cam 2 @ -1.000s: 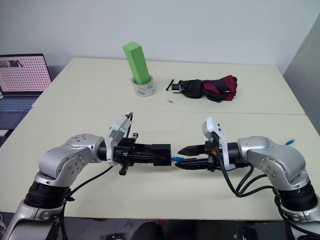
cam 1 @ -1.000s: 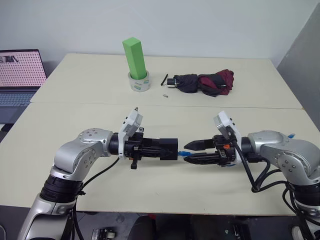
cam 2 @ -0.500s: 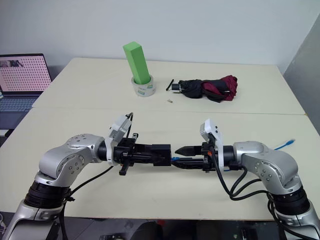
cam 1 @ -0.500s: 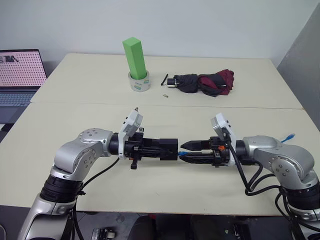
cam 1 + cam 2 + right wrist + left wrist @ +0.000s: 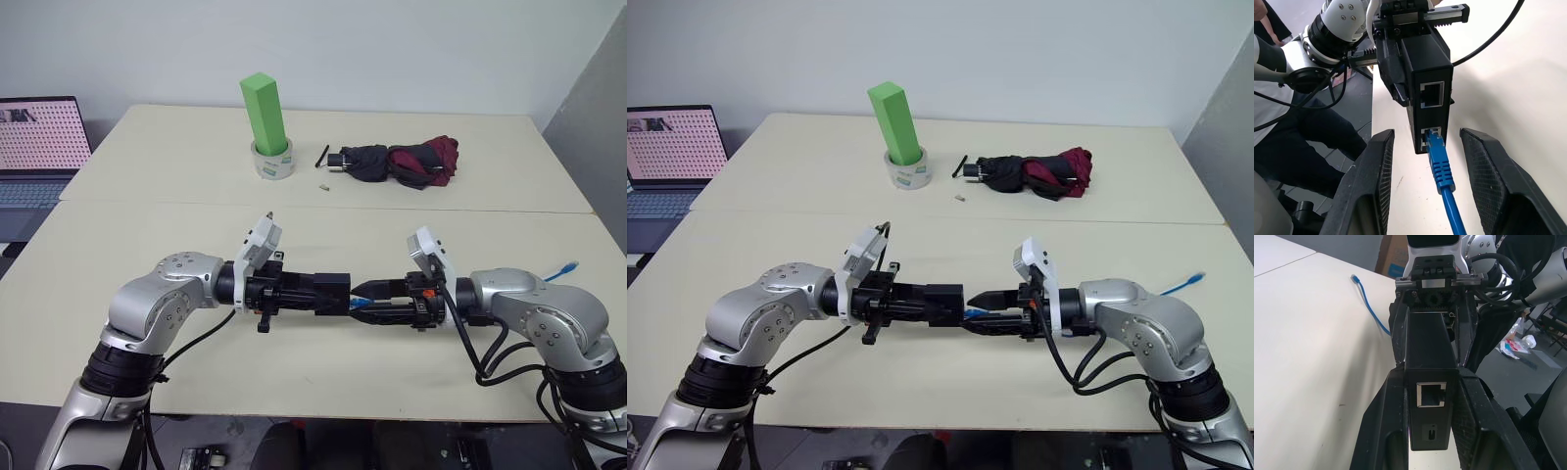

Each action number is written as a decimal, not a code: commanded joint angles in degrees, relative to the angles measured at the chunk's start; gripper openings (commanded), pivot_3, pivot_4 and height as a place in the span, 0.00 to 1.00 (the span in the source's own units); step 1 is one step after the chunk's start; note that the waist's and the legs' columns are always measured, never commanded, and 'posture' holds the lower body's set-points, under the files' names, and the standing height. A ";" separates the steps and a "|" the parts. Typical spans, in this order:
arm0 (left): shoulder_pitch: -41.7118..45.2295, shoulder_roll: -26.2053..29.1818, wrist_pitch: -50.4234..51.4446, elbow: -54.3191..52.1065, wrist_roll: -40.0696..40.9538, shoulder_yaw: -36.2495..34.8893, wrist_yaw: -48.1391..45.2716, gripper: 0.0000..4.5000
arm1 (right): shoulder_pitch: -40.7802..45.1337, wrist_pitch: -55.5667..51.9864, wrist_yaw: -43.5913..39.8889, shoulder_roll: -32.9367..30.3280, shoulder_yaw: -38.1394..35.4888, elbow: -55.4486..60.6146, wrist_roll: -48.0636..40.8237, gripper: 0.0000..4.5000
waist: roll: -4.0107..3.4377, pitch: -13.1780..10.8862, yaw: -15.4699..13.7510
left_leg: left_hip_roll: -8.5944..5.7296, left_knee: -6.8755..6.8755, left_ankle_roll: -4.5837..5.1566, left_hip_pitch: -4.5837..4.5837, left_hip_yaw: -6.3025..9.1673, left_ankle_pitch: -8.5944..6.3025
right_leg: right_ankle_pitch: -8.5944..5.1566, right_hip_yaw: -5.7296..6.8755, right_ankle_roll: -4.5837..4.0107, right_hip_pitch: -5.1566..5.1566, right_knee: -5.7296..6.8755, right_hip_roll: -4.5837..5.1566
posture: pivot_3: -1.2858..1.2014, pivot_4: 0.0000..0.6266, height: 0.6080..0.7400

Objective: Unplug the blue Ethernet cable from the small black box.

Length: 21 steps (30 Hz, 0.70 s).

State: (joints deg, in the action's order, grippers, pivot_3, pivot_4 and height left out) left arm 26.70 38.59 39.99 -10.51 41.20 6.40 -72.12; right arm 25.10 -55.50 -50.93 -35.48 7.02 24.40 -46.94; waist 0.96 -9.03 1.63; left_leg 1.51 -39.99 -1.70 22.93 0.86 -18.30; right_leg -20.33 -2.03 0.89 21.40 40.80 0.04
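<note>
Left end effector (image 5: 338, 294) is clamped on the box (image 5: 1427, 90), held level above the tabletop (image 5: 323, 367). The cable (image 5: 1439, 161) is still plugged into the box's lower port. Right end effector (image 5: 1425, 186) stands part open, fingers (image 5: 1374, 181) straddling the plug without touching. Step in hand: pre-grasp; next, pinch the plug and pull straight back.

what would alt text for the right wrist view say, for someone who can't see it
The blue Ethernet cable is plugged into the lower port of the small black box, between the right gripper's open fingers. The left gripper holds the box above a cream table.
</note>
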 commanded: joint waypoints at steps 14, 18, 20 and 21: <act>0.79 0.01 -0.34 -0.69 -0.21 -0.57 -1.16 0.17 | 1.12 2.65 -3.95 -2.22 0.43 -1.48 2.41 0.01 | 0.00 0.00 0.00 | 0.00 0.00 0.00 0.00 0.00 0.00 | 0.00 0.00 0.00 0.00 0.00 0.00 | 0.52 0.24 1.00; 0.63 0.09 -0.28 -0.84 -0.20 -0.57 -1.30 0.17 | 1.79 2.78 -4.50 -2.10 0.65 -1.95 2.83 0.01 | 0.00 0.00 0.00 | 0.00 0.00 0.00 0.00 0.00 0.00 | 0.00 0.00 0.00 0.00 0.00 0.00 | 0.52 0.24 1.00; 0.41 0.28 -0.38 -0.96 -0.35 -0.54 -1.45 0.17 | 1.98 2.69 -4.92 -2.25 0.67 -2.20 3.11 0.01 | 0.00 0.00 0.00 | 0.00 0.00 0.00 0.00 0.00 0.00 | 0.00 0.00 0.00 0.00 0.00 0.00 | 0.52 0.24 1.00; 0.27 0.38 -0.49 -1.08 -0.54 -0.49 -1.43 0.17 | 1.96 2.72 -5.26 -2.56 0.56 -2.37 3.27 0.01 | 0.00 0.00 -0.01 | 0.00 0.00 0.00 0.00 0.00 0.00 | 0.00 0.00 0.00 0.00 0.00 0.00 | 0.52 0.24 1.00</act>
State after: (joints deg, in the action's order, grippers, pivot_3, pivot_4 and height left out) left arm 26.73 38.50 39.93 -10.50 40.40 6.60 -72.67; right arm 26.01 -53.69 -55.32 -36.81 8.55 22.11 -44.01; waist 0.96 -9.03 1.62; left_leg 1.51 -39.99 -1.70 22.93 0.86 -18.30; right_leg -20.33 -2.02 0.89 21.40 40.80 0.04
